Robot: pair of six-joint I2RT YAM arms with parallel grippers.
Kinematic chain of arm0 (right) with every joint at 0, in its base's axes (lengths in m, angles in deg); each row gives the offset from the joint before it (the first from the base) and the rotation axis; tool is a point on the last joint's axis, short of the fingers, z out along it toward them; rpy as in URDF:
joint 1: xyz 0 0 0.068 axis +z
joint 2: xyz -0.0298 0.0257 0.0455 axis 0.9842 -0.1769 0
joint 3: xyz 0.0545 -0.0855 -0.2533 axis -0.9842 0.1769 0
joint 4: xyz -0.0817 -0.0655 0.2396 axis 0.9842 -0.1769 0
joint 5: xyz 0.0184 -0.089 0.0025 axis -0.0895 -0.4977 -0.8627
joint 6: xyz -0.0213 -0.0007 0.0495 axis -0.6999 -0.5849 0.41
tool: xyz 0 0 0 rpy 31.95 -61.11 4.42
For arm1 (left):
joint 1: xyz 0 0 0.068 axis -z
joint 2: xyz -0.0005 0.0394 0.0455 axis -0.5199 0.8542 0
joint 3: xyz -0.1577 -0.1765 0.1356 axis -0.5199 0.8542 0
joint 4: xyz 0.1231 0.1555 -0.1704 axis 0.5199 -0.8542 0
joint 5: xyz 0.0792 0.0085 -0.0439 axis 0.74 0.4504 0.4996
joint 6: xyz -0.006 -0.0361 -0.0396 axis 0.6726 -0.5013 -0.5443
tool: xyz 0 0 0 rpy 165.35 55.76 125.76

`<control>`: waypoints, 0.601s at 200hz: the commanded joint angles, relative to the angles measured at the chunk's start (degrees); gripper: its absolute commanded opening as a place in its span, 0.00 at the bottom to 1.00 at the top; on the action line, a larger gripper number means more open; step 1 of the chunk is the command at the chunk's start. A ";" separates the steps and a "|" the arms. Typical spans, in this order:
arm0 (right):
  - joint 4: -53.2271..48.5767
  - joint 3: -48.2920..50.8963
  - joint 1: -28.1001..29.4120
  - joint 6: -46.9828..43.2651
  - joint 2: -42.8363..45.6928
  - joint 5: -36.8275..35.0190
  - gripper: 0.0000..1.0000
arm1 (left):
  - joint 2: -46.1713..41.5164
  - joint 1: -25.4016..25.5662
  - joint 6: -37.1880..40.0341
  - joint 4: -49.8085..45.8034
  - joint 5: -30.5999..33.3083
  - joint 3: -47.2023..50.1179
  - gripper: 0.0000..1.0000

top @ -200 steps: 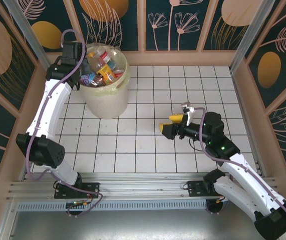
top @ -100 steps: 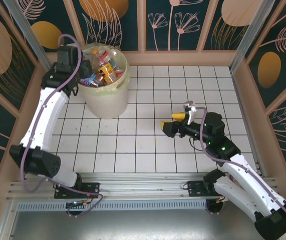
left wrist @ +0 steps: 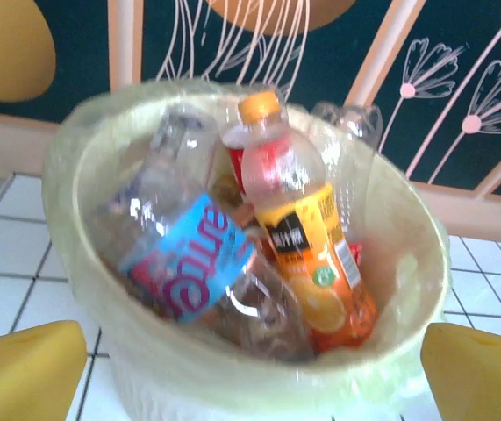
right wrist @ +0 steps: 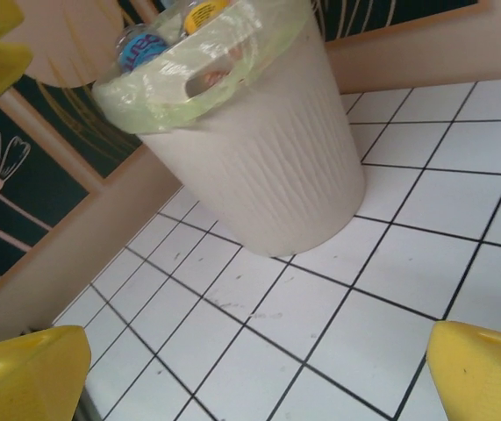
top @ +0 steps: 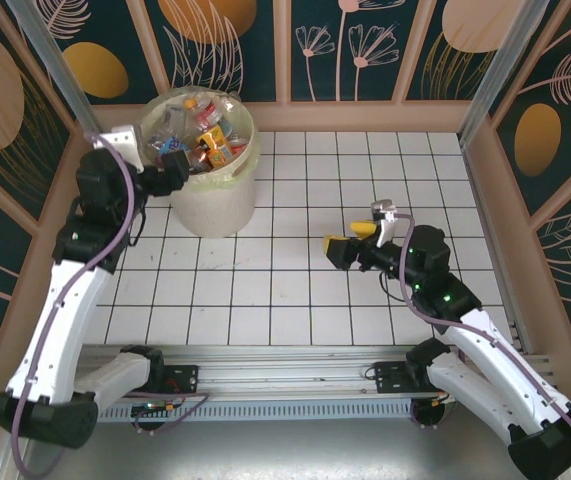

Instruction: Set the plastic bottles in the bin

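My left gripper (top: 170, 170) has its jaws spread wide with nothing between them. In the left wrist view the two yellow pads (left wrist: 24, 371) sit at the bottom corners, with the bin (top: 210, 205) framed between them. That gripper hangs just beside the bin's near-left rim and is aimed at its mouth. Behind it the wrist bends in from the bin's left. The white forearm drops away from the bin towards the near edge, and the elbow folds back to the base.

My right gripper (top: 347, 237) is also parted and empty, its yellow fingertips (right wrist: 24, 375) far apart in the right wrist view. It hovers well above the white tiled table (top: 365, 170), well apart from the bin on its right side and pointing back at it. The arm runs away from the bin to the near edge.

There is one bin, and the plastic bottles (left wrist: 232, 237) lie piled inside its yellowish liner (right wrist: 224, 70). I can tell four apart:
- one with an orange label and orange cap (left wrist: 307, 263)
- one with a blue label (left wrist: 189, 267)
- one red one (left wrist: 237, 158) behind the orange one
- one clear one (left wrist: 348, 140) at the far rim

The rest of the heap is too tangled to count.
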 commanded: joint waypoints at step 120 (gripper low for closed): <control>25.22 16.72 -3.00 -8.24 -4.57 -34.53 0.99 | -8.03 0.42 -9.33 31.43 13.48 42.25 0.99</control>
